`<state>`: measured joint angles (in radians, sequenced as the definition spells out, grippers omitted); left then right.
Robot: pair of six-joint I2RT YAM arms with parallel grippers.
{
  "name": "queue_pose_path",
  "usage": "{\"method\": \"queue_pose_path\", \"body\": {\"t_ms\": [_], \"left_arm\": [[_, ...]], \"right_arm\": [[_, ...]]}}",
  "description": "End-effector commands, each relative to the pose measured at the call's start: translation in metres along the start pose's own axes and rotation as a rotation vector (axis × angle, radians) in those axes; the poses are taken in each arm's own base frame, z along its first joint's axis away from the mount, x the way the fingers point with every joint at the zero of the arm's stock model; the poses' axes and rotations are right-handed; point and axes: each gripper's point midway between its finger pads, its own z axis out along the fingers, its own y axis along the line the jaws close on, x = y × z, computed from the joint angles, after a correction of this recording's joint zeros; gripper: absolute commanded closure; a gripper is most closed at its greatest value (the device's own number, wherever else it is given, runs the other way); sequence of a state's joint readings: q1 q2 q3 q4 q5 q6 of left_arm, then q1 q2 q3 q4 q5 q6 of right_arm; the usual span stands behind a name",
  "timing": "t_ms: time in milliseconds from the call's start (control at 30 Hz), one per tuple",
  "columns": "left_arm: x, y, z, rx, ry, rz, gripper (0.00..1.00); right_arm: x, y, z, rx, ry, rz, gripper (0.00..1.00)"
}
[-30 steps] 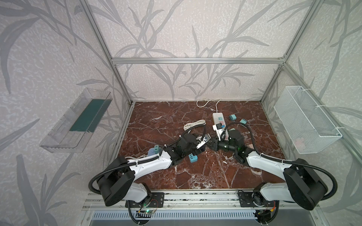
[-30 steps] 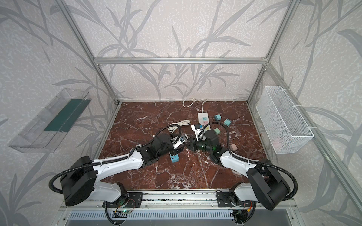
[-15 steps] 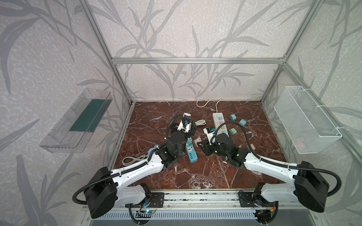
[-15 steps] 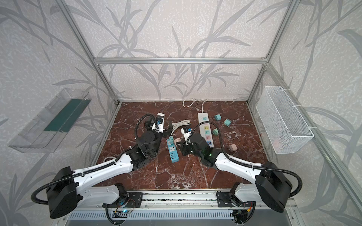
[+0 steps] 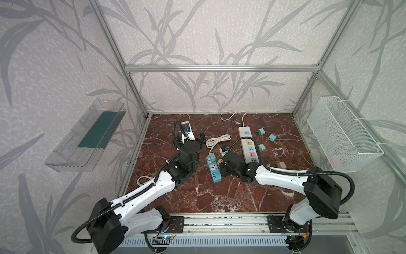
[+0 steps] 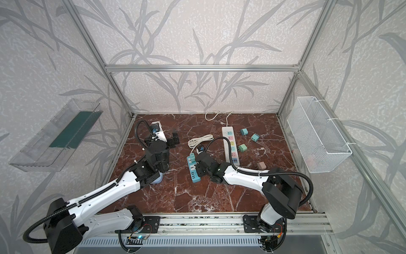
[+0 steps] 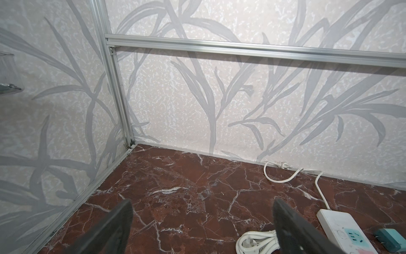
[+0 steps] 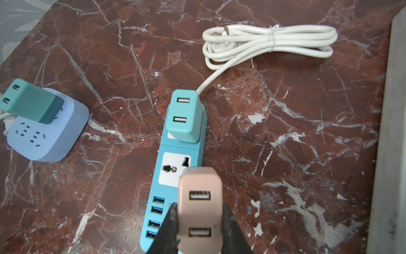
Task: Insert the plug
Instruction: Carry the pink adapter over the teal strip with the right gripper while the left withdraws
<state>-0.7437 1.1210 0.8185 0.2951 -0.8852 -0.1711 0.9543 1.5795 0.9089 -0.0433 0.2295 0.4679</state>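
Gripping the pink USB charger plug (image 8: 200, 191), the right end effector (image 8: 200, 205) holds it over the universal socket of the blue power strip (image 8: 167, 187), mid-bench (image 8: 285, 110). The left end effector (image 7: 202, 204) gapes wide near the back-left corner.

A white wire basket (image 5: 342, 132) hangs beyond the tabletop's right edge; a clear tray (image 5: 68, 154) hangs beyond its left edge.
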Motion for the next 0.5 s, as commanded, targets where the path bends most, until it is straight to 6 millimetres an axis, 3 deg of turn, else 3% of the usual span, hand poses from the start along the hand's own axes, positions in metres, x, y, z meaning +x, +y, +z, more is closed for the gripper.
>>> {"method": "queue_pose_path", "body": {"t_ms": [0, 467], "left_arm": [[-0.004, 0.008, -0.001, -0.023, -0.006, -0.050, 0.02], [-0.001, 0.019, 0.007, -0.044, 0.012, -0.094, 0.02]], "right_arm": [[-0.006, 0.006, 0.003, 0.010, -0.003, 0.017, 1.00], [-0.018, 0.017, -0.002, 0.042, 0.020, -0.012, 1.00]]}}
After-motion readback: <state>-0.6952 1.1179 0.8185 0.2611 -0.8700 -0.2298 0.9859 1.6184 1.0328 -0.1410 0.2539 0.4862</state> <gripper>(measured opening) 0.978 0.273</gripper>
